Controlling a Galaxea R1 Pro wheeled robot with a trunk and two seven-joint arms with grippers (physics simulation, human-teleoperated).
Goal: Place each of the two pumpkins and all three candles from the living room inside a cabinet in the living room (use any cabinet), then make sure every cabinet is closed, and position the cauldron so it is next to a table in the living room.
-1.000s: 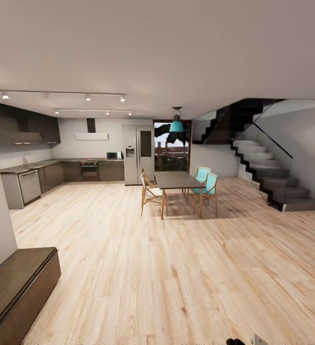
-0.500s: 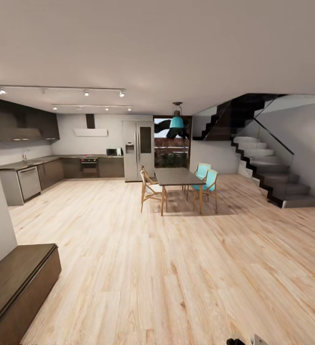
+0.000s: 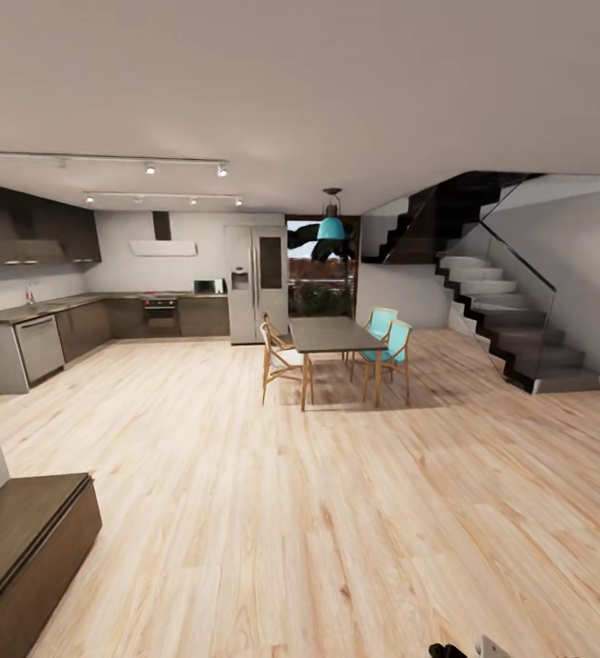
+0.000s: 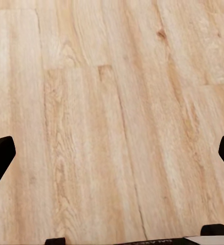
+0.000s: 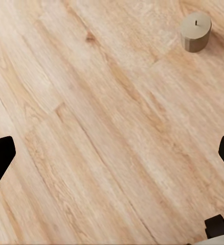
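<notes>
A short beige candle (image 5: 196, 31) with a dark wick stands upright on the pale wood floor in the right wrist view, well ahead of my right gripper (image 5: 112, 158). That gripper is open, its black fingertips far apart with only floorboards between them. My left gripper (image 4: 112, 158) is open too and hangs over bare floorboards. The long low dark-brown cabinet (image 3: 21, 539) sits against the wall at the lower left of the head view. Nothing lies on the part of its flat top that I see, and its visible panels are shut.
Ahead lies open wood floor. A dark dining table (image 3: 332, 336) with wooden and teal chairs stands mid-room. The kitchen counters (image 3: 26, 340) and a fridge (image 3: 257, 283) line the far left and back. A staircase (image 3: 510, 320) rises at the right.
The whole head view has shifted, so the camera has moved. The cabinet now sits lower and further left in the picture, and the kitchen has slid left. No object has moved.
</notes>
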